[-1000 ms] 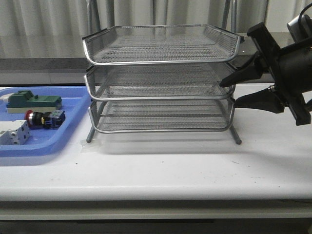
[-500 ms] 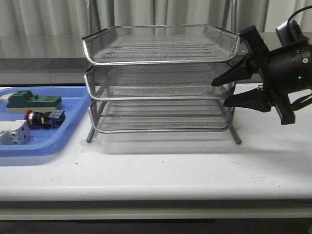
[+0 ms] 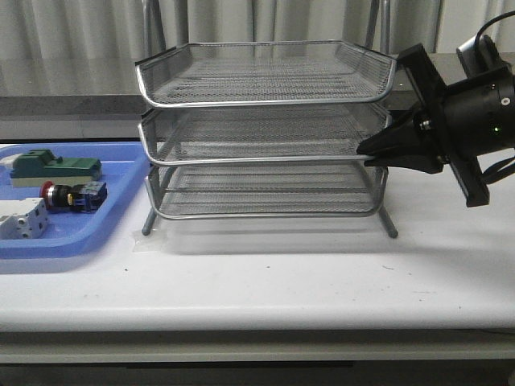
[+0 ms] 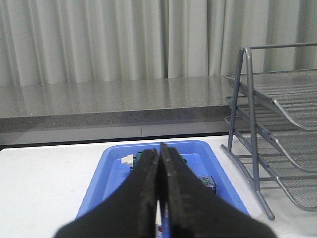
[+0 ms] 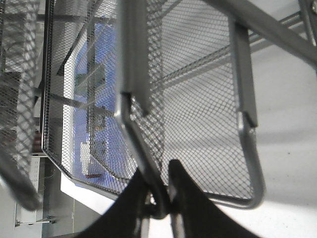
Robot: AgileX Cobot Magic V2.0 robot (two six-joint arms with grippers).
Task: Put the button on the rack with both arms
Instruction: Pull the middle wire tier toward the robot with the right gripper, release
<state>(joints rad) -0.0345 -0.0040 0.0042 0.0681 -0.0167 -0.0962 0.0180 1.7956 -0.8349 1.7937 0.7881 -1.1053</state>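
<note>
Button: the button (image 3: 63, 195) is lying on its side in the blue tray (image 3: 121, 211) at the left of the tabletop (image 3: 265, 281), red head to the left, yellow and blue rear block to the right. Long axis runs roughly left-right in the front view. Nothing is touching it.

Neighbours in tray: a green block (image 3: 55, 167) sits behind the button, a white-grey terminal block (image 3: 20, 219) just in front and to its left.

Rack: the rack (image 3: 265, 133) stands mid-tabletop, just right of the blue tray, all three tiers seen bare.

Right fingers: the right gripper (image 3: 372, 151) is pinched tight on the rim wire at the right front corner of the middle tier. In the right wrist view the right fingers (image 5: 185, 198) are seen clamped either side of that wire. It is judged a hold for pulling the middle tier.

Left fingers: in the left wrist view the left fingers (image 4: 148, 193) are pressed together with no gap, nothing held. They are seen above and near the tray, apart from its contents.

Key relation: the button lies beyond and below the left fingers, far across the rack from the right gripper. The left arm is clearly nearer.

Next move (judgement): the left fingers would need to be opened, then closed across the button's short black body, square to its long axis.

Risk (judgement): the round body could roll.
</note>
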